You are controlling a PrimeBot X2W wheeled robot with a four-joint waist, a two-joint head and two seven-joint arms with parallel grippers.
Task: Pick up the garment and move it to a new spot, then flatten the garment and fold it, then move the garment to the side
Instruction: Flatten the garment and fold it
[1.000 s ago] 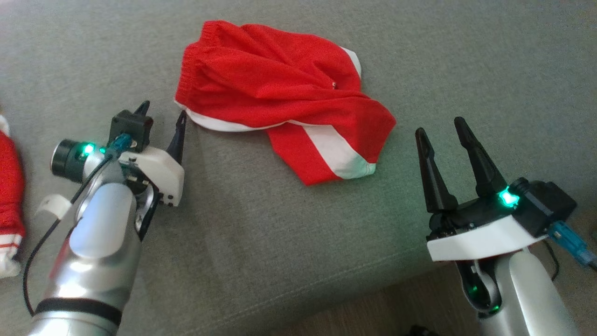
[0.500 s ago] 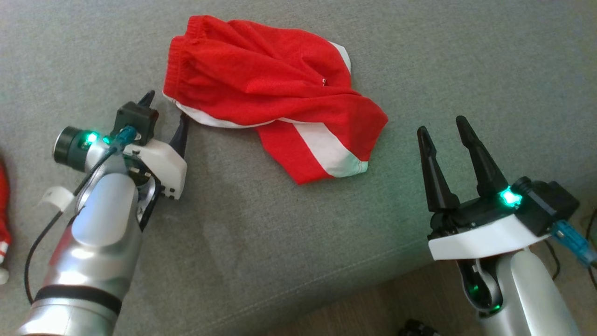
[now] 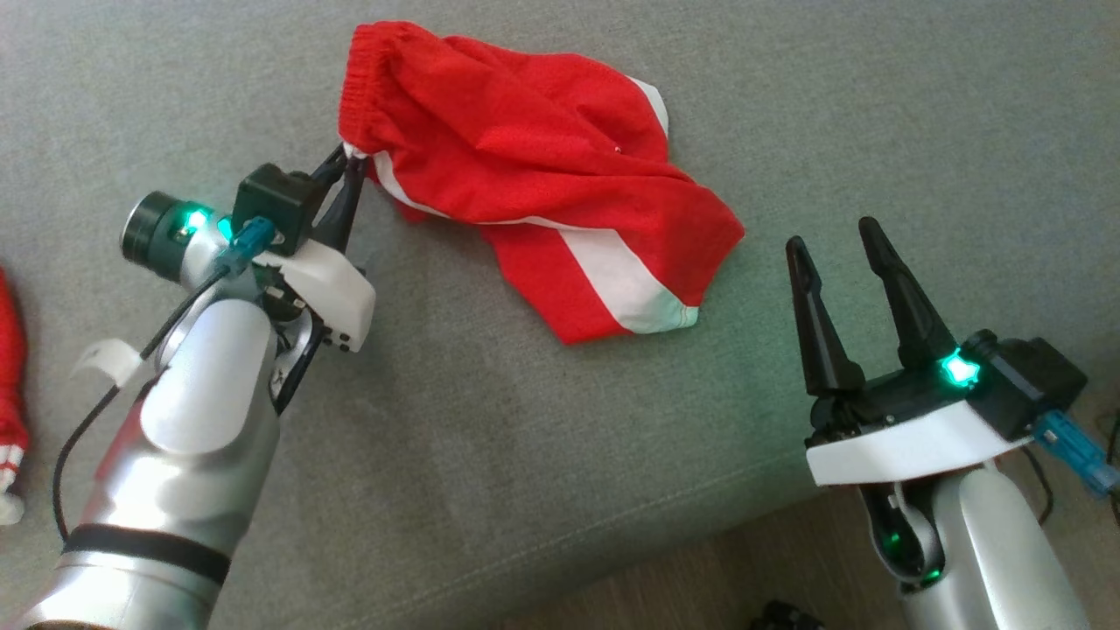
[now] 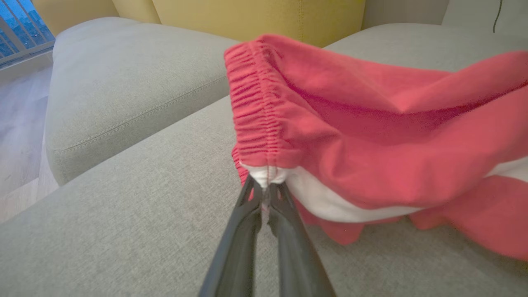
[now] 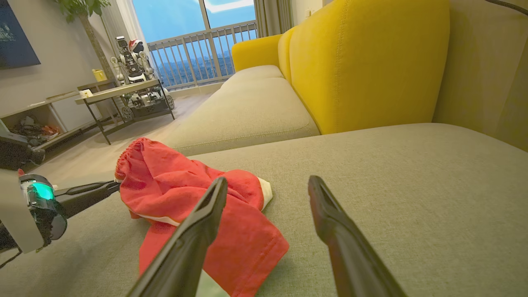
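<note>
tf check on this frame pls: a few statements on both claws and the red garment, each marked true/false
1. The left claw is shut on the garment at the end of its waistband. True.
2. The right claw grips the garment too. False: it is open, apart from the fabric, and holds nothing.
3. The garment lies flat and folded on the grey cushion. False: it is bunched up, with the pinched waistband end raised.
4. The garment is red with white trim. True.
</note>
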